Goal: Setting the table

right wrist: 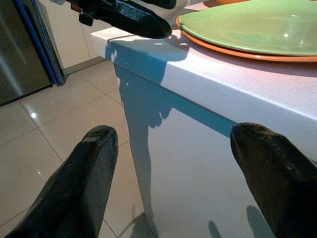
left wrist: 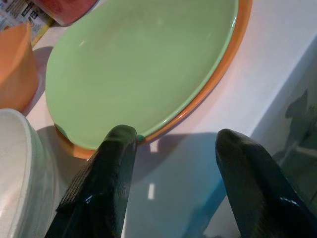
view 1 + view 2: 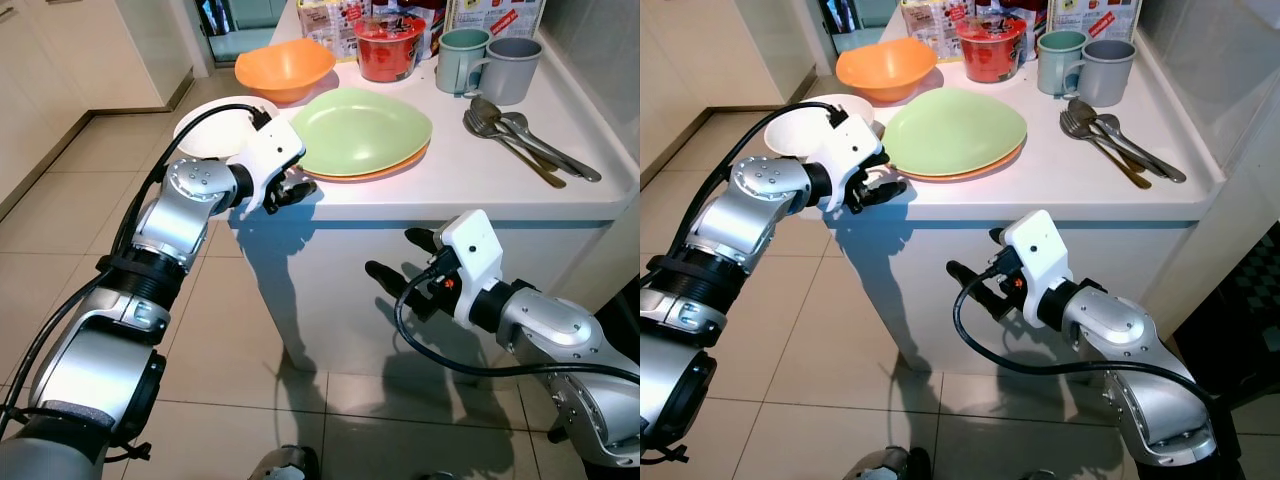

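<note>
The green plate (image 3: 362,130) lies stacked on an orange plate (image 3: 400,166) near the front edge of the white counter (image 3: 470,190), just ahead of the left end effector (image 3: 293,190), whose two black fingers (image 2: 106,186) are spread wide and hover over the counter's corner, their tips just short of the plates' rims and touching neither. Just to the outer side of that end effector sits a white bowl (image 3: 210,125), and beyond it, further back on the counter, an orange bowl (image 3: 285,68). Behind the plates stand a red cup of instant noodles (image 3: 390,48), a pale green mug (image 3: 460,60) and a grey mug (image 3: 510,68), the two mugs side by side and touching or nearly so. A cluster of metal cutlery (image 3: 525,145) lies on the counter in front of the mugs, well apart from the left end effector. The right end effector (image 3: 400,262) hangs at about counter height in front of the counter's white side panel, its fingers (image 1: 81,186) also spread wide and holding nothing, pointing toward the corner under the left one. Beige tiles cover the floor (image 3: 60,200) beneath both arms.
</note>
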You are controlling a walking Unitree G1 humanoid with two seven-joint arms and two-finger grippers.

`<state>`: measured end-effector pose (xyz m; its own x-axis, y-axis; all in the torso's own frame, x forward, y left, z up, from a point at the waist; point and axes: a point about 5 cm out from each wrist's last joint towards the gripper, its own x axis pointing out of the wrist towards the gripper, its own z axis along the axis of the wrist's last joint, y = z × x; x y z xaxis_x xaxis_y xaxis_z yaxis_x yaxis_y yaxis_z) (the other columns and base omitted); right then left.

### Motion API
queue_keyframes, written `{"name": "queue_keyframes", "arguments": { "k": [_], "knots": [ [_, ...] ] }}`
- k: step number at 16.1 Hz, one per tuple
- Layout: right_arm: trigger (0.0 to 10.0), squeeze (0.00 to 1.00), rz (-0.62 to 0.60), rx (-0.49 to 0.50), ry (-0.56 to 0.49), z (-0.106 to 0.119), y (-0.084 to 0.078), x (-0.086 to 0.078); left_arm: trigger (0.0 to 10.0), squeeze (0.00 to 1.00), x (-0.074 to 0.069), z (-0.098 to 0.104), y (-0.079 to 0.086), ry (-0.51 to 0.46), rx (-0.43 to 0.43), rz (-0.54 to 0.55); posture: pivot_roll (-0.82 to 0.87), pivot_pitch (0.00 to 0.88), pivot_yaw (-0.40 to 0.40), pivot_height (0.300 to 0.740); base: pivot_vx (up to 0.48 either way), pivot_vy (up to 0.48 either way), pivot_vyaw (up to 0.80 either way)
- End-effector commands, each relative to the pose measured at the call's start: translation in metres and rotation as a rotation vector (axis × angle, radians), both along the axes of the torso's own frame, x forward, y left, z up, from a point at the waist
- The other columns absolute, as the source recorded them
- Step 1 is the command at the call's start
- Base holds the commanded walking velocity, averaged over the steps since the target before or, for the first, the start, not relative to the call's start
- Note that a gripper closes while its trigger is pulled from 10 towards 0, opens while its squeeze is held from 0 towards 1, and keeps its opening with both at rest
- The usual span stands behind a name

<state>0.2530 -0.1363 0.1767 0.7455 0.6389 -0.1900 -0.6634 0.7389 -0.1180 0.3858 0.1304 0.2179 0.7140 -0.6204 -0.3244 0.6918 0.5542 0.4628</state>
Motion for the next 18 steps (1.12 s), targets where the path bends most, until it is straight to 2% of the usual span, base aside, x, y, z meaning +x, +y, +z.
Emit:
{"name": "queue_keyframes", "arguments": {
  "k": [1,4,11,17,18],
  "knots": [
    [10.0,0.0,0.015,0.01,-0.005,0.002,0.003,-0.003,10.0,0.0,0.003,0.008,0.002,-0.038,0.004,0.015,0.02,0.072,0.134,0.74,0.0,0.0,0.0],
    [10.0,0.0,0.015,0.012,-0.003,0.002,0.004,-0.003,10.0,0.0,0.005,0.023,-0.008,-0.08,-0.01,-0.024,0.02,0.072,0.136,0.74,0.0,0.0,0.0],
    [10.0,0.0,0.015,0.018,0.002,0.002,0.005,-0.008,10.0,0.0,0.011,-0.005,-0.014,-0.015,0.003,0.011,0.0,0.086,0.147,0.74,0.0,0.0,0.0],
    [10.0,0.0,0.006,0.019,0.011,0.001,0.004,-0.012,10.0,0.0,0.016,0.0,-0.019,-0.035,-0.011,0.02,-0.01,0.093,0.153,0.74,0.0,0.0,0.0],
    [10.0,0.0,0.013,0.019,0.015,0.0,0.006,-0.014,10.0,0.0,0.018,0.007,-0.019,-0.057,-0.018,0.018,-0.01,0.093,0.155,0.74,0.0,0.0,0.0]
  ]
}}
